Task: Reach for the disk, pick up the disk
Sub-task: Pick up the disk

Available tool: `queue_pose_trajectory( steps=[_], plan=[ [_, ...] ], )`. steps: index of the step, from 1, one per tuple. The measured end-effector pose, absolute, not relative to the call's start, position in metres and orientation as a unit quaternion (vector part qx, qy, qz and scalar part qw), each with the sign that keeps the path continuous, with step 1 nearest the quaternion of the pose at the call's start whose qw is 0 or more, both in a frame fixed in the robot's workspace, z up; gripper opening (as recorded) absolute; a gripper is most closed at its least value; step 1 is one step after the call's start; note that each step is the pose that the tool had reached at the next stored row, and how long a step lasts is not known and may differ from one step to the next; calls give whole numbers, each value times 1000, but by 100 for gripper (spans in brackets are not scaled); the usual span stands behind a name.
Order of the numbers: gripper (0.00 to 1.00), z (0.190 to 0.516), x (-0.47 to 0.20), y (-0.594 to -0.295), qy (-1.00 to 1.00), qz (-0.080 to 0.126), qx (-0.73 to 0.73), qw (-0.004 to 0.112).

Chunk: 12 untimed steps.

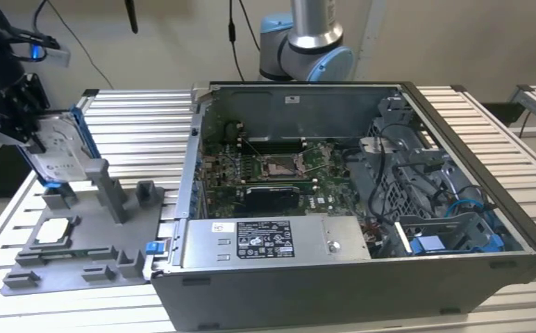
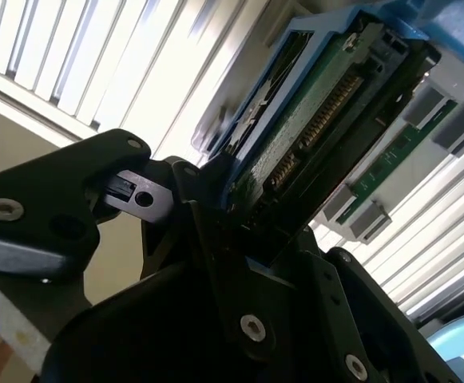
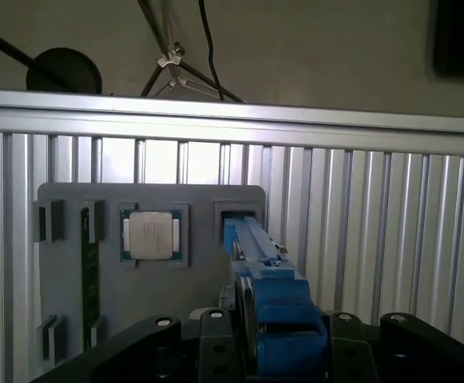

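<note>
Gripper [image 1: 29,128] is clamping the upright hard drive [image 1: 64,152] by its two broad faces, nine o'clock of the computer case [image 1: 342,291]; judging it rigid, weighty, shock-fragile.

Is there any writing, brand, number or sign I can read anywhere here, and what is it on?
None can be read.
White label on the disk: print too small to read.
White label on the power supply: print too small.
Small white sticker on the computer case's back wall: blurred.
</note>
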<state>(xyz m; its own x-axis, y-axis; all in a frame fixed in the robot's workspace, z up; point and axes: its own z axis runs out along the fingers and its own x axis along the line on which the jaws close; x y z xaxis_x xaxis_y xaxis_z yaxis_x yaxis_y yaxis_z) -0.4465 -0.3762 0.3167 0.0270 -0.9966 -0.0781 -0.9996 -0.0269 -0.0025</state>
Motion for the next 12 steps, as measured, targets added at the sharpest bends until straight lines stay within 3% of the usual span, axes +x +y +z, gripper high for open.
queue_pose_trajectory(
  steps=[12],
  plan=[
    [0,338,-447,-376,697,27,-716,28]
  ],
)
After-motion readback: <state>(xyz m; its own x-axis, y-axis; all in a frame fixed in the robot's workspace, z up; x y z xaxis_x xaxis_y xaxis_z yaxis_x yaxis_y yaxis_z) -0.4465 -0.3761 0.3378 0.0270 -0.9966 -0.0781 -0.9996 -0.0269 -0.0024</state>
